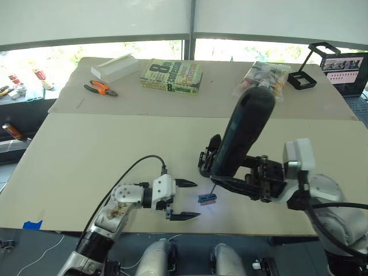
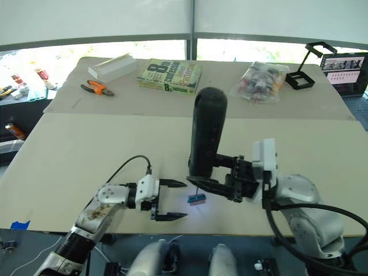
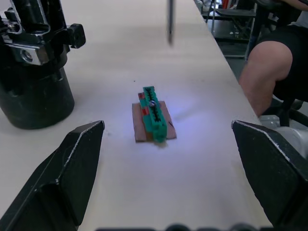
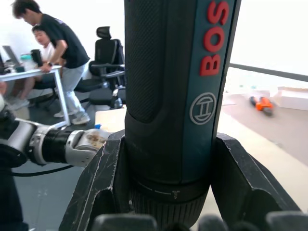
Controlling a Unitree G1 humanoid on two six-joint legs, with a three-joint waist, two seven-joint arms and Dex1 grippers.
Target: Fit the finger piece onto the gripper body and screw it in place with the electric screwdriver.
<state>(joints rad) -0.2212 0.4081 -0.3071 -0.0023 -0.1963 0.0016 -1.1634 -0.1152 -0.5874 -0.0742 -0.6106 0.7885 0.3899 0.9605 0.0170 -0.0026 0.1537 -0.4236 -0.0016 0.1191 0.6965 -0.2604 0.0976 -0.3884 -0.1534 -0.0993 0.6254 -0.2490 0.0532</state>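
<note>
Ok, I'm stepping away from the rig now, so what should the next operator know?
Left pincer: open, empty, low over the table, beside the small green block.
Right pincer: shut on the electric screwdriver, held upright, bit down near the green block.
Gripper body: apparently the black block standing on the table just behind the screwdriver.
Done: screwdriver picked up.
Left: fit the finger piece, then screw it down.
</note>
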